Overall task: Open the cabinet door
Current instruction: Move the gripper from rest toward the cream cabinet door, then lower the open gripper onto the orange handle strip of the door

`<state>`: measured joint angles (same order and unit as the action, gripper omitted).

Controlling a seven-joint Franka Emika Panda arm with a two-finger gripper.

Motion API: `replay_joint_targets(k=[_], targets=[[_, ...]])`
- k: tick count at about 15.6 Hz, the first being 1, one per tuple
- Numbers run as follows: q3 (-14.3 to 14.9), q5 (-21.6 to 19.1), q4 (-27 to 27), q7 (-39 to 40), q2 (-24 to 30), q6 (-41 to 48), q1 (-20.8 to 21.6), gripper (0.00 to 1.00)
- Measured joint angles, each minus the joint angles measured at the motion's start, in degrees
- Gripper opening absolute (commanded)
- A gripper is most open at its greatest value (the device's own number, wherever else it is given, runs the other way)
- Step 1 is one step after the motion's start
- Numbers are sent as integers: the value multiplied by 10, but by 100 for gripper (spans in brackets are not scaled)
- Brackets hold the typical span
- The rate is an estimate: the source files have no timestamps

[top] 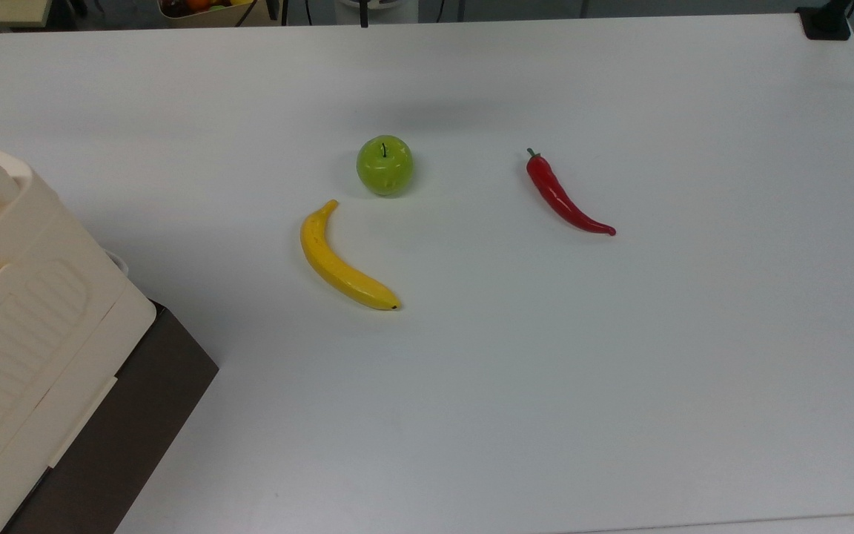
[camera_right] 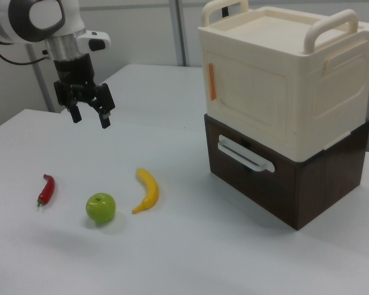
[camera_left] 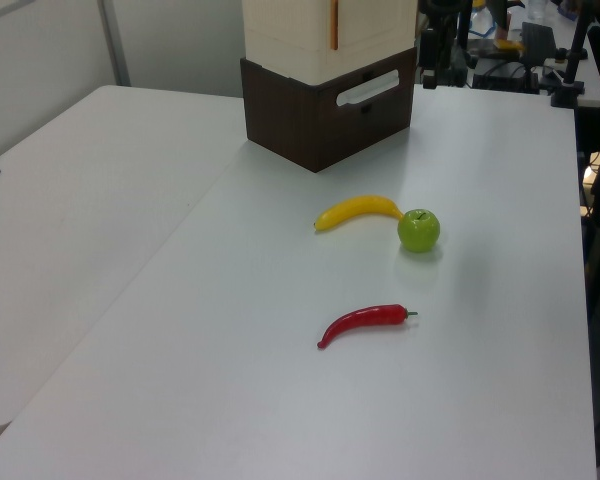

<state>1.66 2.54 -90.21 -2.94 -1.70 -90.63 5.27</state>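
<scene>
The cabinet point(camera_right: 283, 80) is a cream box with two top handles, standing on a dark brown drawer base point(camera_right: 283, 184) at the right view's right. Its cabinet door point(camera_right: 252, 101) is the cream front panel with an orange strip point(camera_right: 212, 80) along one edge, and it lies flush with the box. The cabinet point(top: 19, 334) also sits at the top view's left edge and at the back in the left view, cabinet point(camera_left: 325, 25). My gripper point(camera_right: 90, 118) hangs open above the table at the right view's upper left, far from the cabinet, with nothing between its fingers.
On the white table point(top: 545, 371) lie a yellow banana point(top: 342, 259), a green apple point(top: 385, 165) and a red chilli pepper point(top: 564, 196). The brown base has a white drawer handle point(camera_right: 246, 153). A second table point(camera_left: 70, 200) adjoins at the left view's left.
</scene>
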Motion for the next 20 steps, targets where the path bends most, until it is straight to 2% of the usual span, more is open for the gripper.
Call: replay_joint_targets(k=[9, 13, 17, 20], targets=[[0, 0, 1, -6, 0, -1, -2, 100], [6, 3, 8, -57, -4, -27, -9, 100], [8, 24, 11, -97, -18, -82, -35, 100], [9, 31, 38, -112, -38, -114, -62, 100]])
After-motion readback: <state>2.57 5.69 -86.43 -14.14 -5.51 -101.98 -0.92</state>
